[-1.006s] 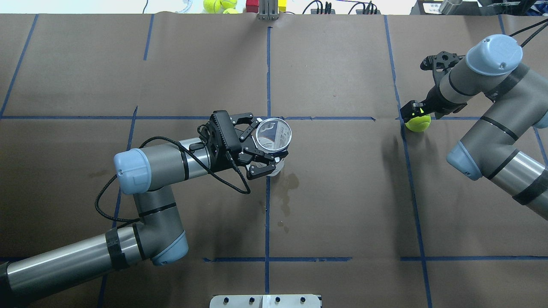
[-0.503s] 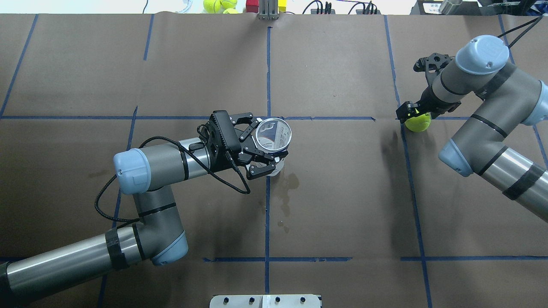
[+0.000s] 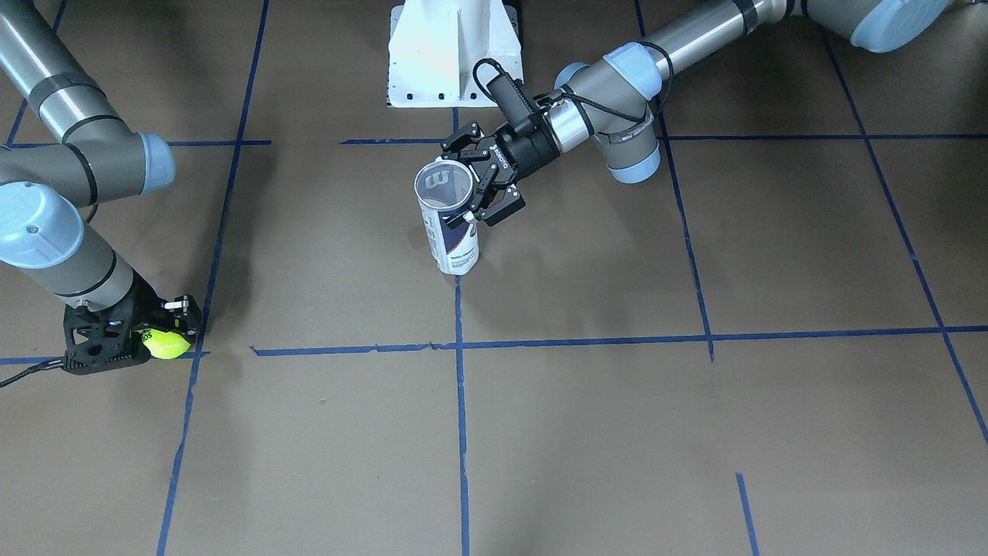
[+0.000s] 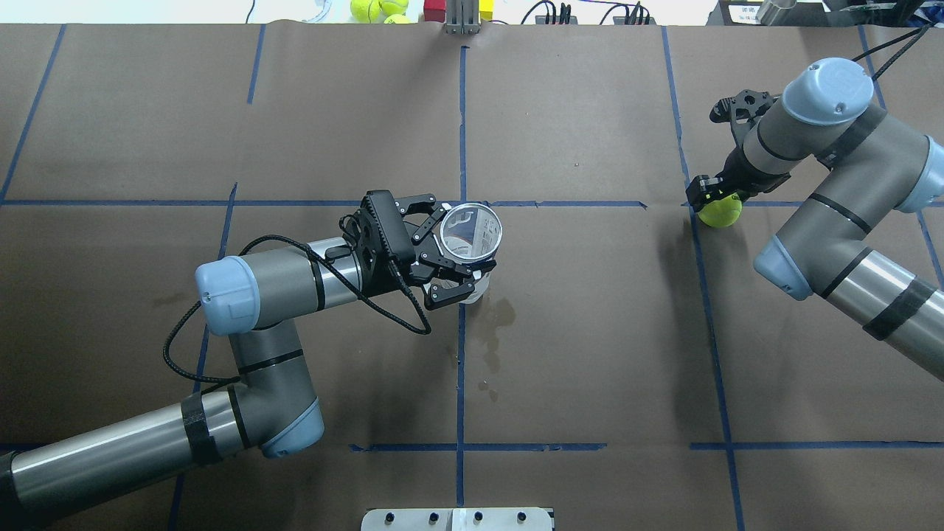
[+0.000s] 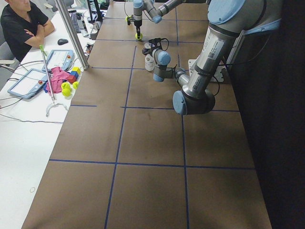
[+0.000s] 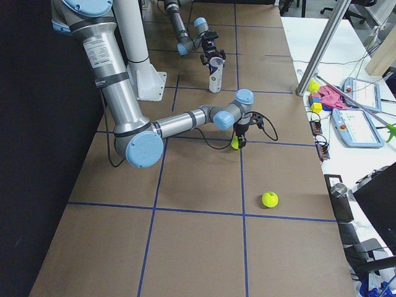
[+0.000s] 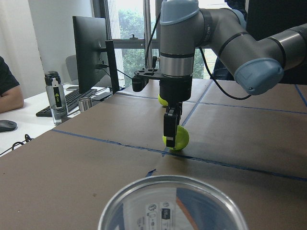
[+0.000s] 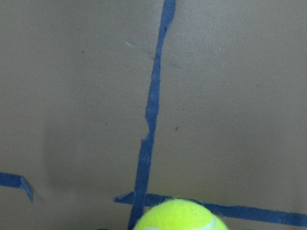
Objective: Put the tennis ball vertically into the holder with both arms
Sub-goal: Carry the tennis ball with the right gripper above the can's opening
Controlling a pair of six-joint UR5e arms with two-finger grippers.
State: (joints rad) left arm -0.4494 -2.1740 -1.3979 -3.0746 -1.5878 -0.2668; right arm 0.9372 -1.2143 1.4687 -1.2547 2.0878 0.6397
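The holder [image 3: 451,224] is a clear can with a navy and white label. It stands upright near the table's middle, open end up [image 4: 472,233], and its rim shows in the left wrist view [image 7: 172,206]. My left gripper [image 3: 475,184] [image 4: 451,248] is shut on its upper part from the side. The tennis ball [image 4: 724,214] [image 3: 168,345] [image 7: 180,139] sits at table level on a blue tape line at the right. My right gripper [image 4: 712,198] [image 7: 171,132] points straight down, its fingers closed on the ball's two sides. The ball's top shows in the right wrist view [image 8: 180,215].
A white pedestal base [image 3: 451,54] stands at the robot's side of the table. A second tennis ball [image 6: 269,198] lies farther toward the table's right end. Spare balls [image 4: 376,9] and blocks sit beyond the far edge. A dark stain [image 4: 490,324] marks the paper near the holder.
My right arm's wrist and elbow have shifted a little to the left, while its fingers stayed at the ball. The ball, the holder and my left arm have not moved.
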